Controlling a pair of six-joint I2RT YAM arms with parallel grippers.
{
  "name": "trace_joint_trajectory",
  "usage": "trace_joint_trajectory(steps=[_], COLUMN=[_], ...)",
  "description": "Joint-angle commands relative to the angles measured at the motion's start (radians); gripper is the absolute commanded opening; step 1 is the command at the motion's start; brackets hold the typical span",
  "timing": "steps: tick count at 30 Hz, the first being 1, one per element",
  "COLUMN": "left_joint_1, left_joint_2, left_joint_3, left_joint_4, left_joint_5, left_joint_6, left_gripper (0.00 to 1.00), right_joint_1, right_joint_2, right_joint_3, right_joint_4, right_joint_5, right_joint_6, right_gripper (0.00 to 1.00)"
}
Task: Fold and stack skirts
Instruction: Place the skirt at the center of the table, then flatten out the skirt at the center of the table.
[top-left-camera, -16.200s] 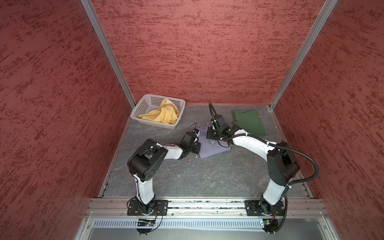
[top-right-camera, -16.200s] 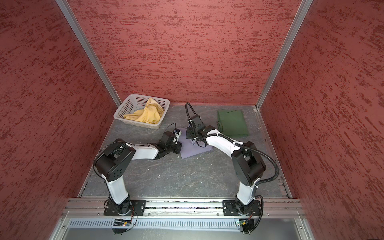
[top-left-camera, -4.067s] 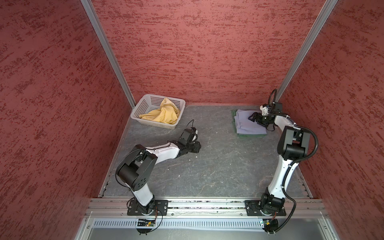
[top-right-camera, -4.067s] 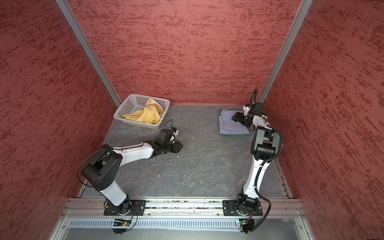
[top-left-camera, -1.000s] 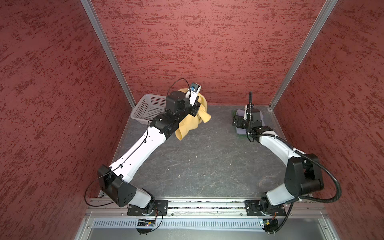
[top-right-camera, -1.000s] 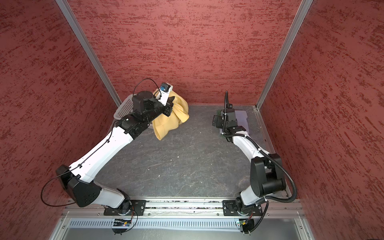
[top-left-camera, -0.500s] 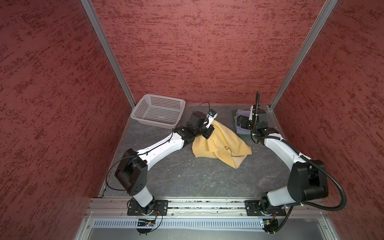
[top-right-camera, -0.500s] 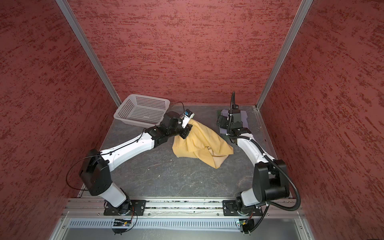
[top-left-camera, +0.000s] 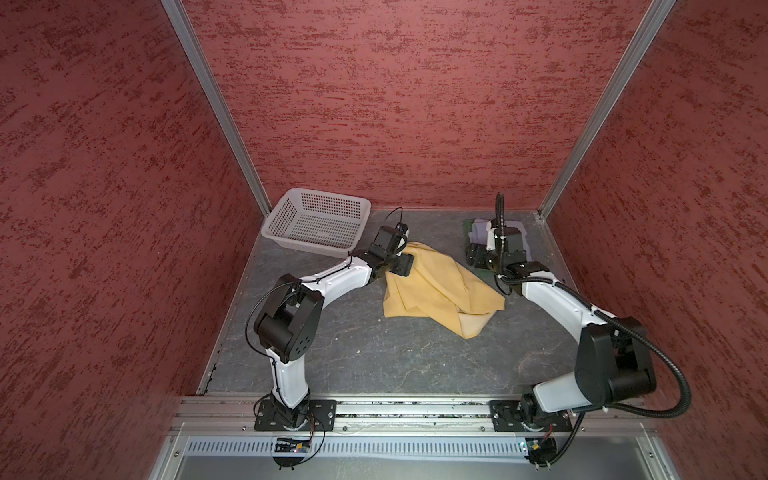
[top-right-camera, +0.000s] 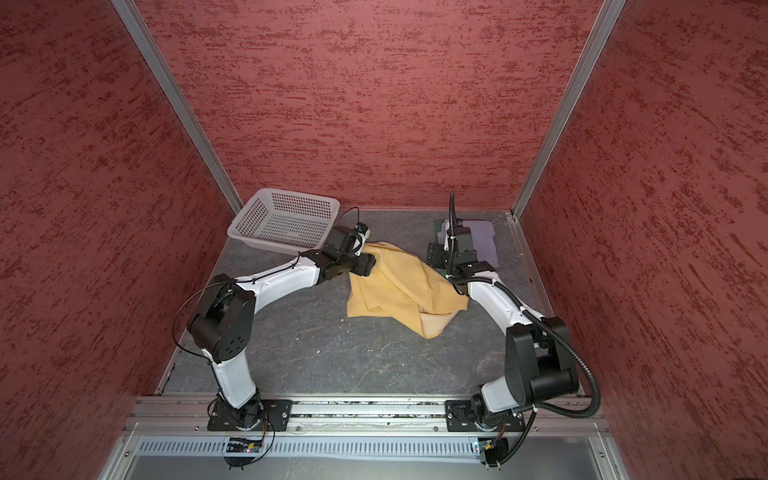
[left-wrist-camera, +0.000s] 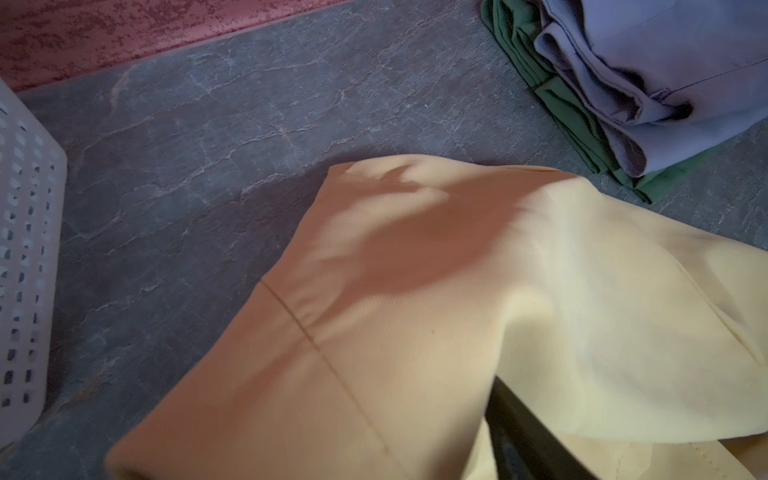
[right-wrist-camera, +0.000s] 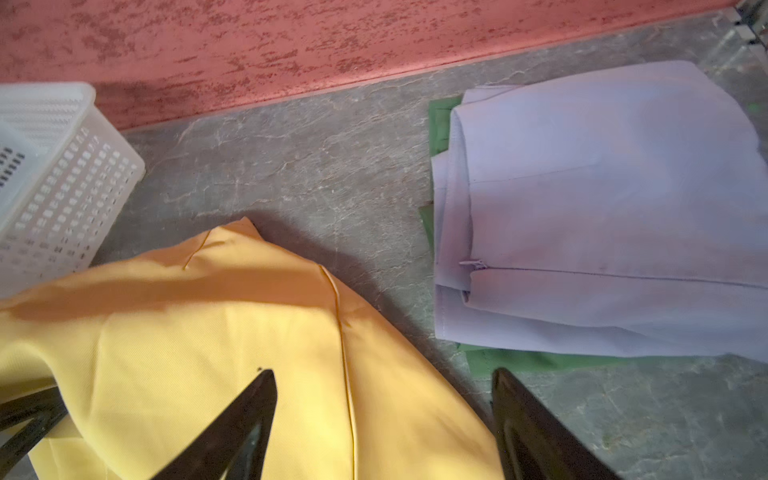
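Observation:
The mustard yellow skirt (top-left-camera: 440, 286) (top-right-camera: 403, 286) lies crumpled in the middle of the table. My left gripper (top-left-camera: 405, 264) (top-right-camera: 365, 264) sits at its far left corner. In the left wrist view the yellow skirt (left-wrist-camera: 415, 311) drapes over the left gripper (left-wrist-camera: 382, 395). One dark finger (left-wrist-camera: 532, 436) stands wide to the side and the other is hidden. My right gripper (right-wrist-camera: 383, 371) (top-left-camera: 476, 253) is open over the skirt's far right edge (right-wrist-camera: 249, 324). The folded lavender skirt (right-wrist-camera: 602, 208) (top-right-camera: 484, 237) rests on the green skirt (right-wrist-camera: 519, 361) (left-wrist-camera: 573, 112).
An empty white perforated basket (top-left-camera: 324, 192) (top-right-camera: 291, 192) stands at the back left, close to the left gripper. The stack of two skirts lies in the back right corner, partly behind the right arm. Red walls enclose the table on three sides.
The left arm swung the yellow skirt from beside the basket down onto the table's middle and its jaws have opened. The right gripper has come in over the skirt's edge.

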Motion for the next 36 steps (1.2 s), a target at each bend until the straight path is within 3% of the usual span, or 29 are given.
trace_joint_trajectory(steps=[1, 9, 16, 26, 30, 36], left_joint_1=[-0.006, 0.017, 0.067, 0.195, 0.225, 0.245], left_joint_2=[-0.066, -0.273, -0.481, -0.73, -0.787, -0.822], left_joint_3=[-0.026, -0.181, -0.336, -0.522, -0.565, -0.599], left_joint_4=[0.035, 0.088, 0.061, 0.0, -0.003, -0.008], left_joint_5=[0.021, -0.005, -0.071, -0.087, -0.086, -0.077], left_joint_6=[-0.02, -0.071, -0.148, -0.248, -0.256, -0.258], left_gripper=[0.9, 1.0, 0.99, 0.99, 0.99, 0.99], right_joint_1=[0.045, 0.182, 0.352, 0.565, 0.608, 0.618], right_joint_2=[-0.022, -0.066, -0.094, 0.089, 0.183, 0.337], right_joint_3=[-0.003, -0.032, -0.068, 0.038, 0.101, 0.215], right_joint_4=[0.012, 0.058, 0.108, 0.068, 0.056, 0.026], right_joint_5=[0.021, 0.0, -0.059, -0.036, -0.041, 0.044], right_joint_6=[-0.082, -0.231, -0.357, -0.496, -0.531, -0.487], right_gripper=[0.79, 0.73, 0.67, 0.69, 0.7, 0.71])
